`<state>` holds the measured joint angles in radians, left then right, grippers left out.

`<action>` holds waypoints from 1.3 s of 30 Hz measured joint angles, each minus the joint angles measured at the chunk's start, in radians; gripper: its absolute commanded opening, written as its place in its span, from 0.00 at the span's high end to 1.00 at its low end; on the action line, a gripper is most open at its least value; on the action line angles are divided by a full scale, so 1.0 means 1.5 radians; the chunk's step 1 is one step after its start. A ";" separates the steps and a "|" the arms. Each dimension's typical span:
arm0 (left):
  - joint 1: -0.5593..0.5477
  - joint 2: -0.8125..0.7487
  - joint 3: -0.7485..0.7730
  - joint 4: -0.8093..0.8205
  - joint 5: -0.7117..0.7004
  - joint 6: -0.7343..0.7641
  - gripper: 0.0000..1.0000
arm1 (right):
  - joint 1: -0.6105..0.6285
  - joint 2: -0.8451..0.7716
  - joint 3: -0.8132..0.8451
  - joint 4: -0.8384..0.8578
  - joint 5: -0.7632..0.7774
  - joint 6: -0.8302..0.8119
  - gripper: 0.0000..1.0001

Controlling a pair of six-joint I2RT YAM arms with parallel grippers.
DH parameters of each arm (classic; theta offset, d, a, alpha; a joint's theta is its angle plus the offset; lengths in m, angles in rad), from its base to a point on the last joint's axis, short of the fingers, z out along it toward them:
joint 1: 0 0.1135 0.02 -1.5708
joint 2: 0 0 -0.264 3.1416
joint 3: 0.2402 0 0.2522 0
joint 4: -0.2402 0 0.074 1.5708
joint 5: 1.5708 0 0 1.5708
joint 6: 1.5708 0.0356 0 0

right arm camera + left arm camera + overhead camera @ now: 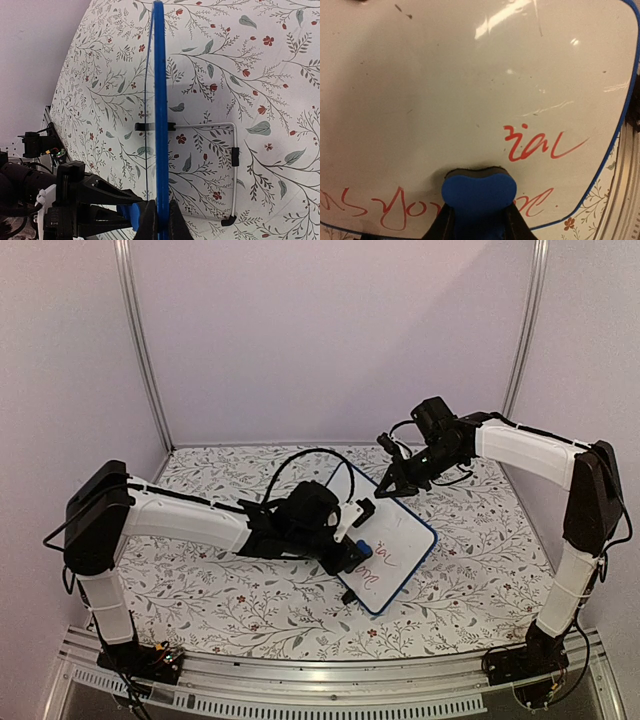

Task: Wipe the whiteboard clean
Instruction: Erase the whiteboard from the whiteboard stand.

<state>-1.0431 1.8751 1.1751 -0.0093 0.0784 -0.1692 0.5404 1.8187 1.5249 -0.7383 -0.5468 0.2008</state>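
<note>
At the tabletop's [480,570] centre sits the whiteboard [400,540], its corners towards 12, 3, 6 and 9 o'clock. The left arm reaches in low from 8 o'clock, and the left fingers [352,552] are closed on a blue eraser [479,192] pressed to the board's 9 o'clock side. The right arm arches over from 4 o'clock, with the right fingers [392,484] pinched tight on the board's blue frame at 12 o'clock. A floral cloth covers the tabletop; pale lilac walls and two metal posts stand behind. Two arms, one board and one eraser are in view, with two lines of red handwriting [540,145].
</note>
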 measured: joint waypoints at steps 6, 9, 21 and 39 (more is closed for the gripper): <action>0.000 -0.005 0.005 -0.011 -0.010 0.013 1.00 | 0.000 0.000 0.000 0.000 -0.001 0.001 1.00; 0.004 -0.005 0.030 -0.021 -0.020 0.020 1.00 | 0.000 0.000 0.000 0.000 -0.001 0.002 1.00; 0.023 0.024 0.118 -0.014 -0.020 0.035 1.00 | 0.000 0.000 -0.001 0.001 -0.001 0.003 1.00; 0.017 0.002 -0.010 0.056 0.022 -0.016 1.00 | -0.003 -0.001 -0.005 0.005 -0.003 0.003 1.00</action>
<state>-1.0176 1.8786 1.1595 0.0750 0.1112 -0.1925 0.5365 1.8168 1.5169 -0.7307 -0.5514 0.2050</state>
